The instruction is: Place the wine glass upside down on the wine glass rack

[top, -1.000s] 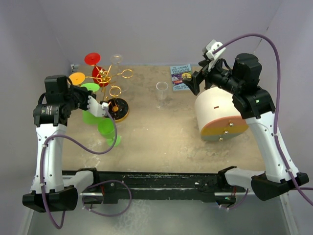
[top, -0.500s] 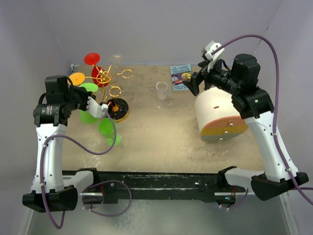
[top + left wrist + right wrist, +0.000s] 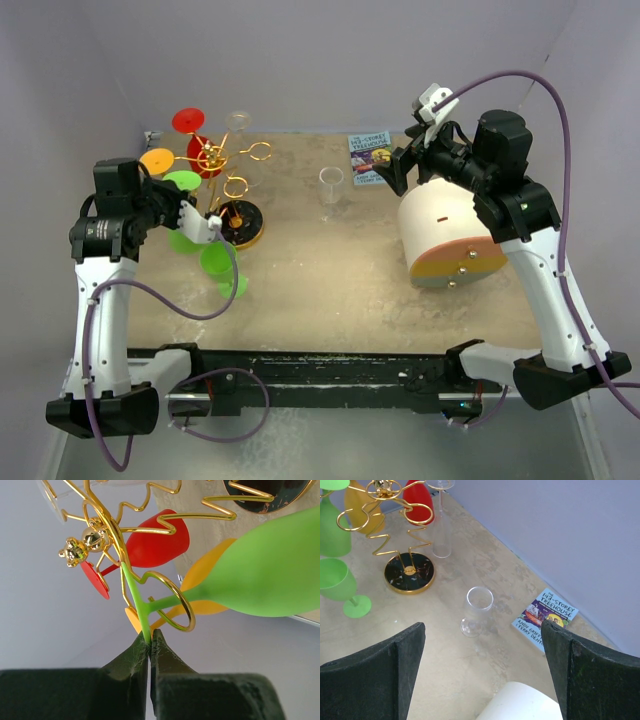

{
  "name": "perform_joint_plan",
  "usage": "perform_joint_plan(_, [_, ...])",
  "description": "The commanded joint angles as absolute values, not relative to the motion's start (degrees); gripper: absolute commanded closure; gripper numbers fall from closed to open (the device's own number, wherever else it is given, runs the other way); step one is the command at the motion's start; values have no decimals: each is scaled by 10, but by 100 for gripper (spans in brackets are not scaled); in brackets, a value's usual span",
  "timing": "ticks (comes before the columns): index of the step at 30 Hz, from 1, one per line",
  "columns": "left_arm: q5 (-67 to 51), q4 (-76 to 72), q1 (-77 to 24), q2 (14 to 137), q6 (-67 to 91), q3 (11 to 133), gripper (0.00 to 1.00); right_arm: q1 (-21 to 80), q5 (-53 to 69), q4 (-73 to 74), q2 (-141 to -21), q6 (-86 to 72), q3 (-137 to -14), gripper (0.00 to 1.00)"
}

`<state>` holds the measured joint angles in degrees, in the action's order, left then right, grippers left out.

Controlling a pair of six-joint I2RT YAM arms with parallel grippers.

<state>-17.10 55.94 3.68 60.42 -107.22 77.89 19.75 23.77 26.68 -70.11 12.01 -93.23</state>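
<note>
The gold wire wine glass rack [image 3: 212, 157] stands at the back left on its round black base [image 3: 240, 222]. My left gripper [image 3: 192, 205] is shut on the foot rim of a green wine glass [image 3: 265, 570], which is turned upside down. Its stem passes through a gold loop [image 3: 172, 602] of the rack. The glass also shows in the top view [image 3: 183, 238]. Red [image 3: 190, 121], orange [image 3: 157, 160] and clear [image 3: 238, 121] glasses hang on other arms. My right gripper [image 3: 395, 170] is open and empty, held high, facing a clear wine glass [image 3: 479, 611] that stands upright.
A second green glass [image 3: 218, 262] stands upright in front of the rack base. A blue book [image 3: 370, 155] lies at the back. A large white cylinder with an orange and yellow end [image 3: 450, 235] lies under my right arm.
My left arm has shifted very slightly with the green glass held at the rack. My right arm has not moved.
</note>
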Motion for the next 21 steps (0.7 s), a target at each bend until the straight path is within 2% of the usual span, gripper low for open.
perform_joint_plan(1, [-175, 598, 33, 602, -1084, 767, 93, 194, 251, 242, -692, 126, -932, 0])
perform_joint_plan(21, [-161, 622, 33, 596, -1081, 770, 77, 193, 252, 239, -688, 127, -928, 0])
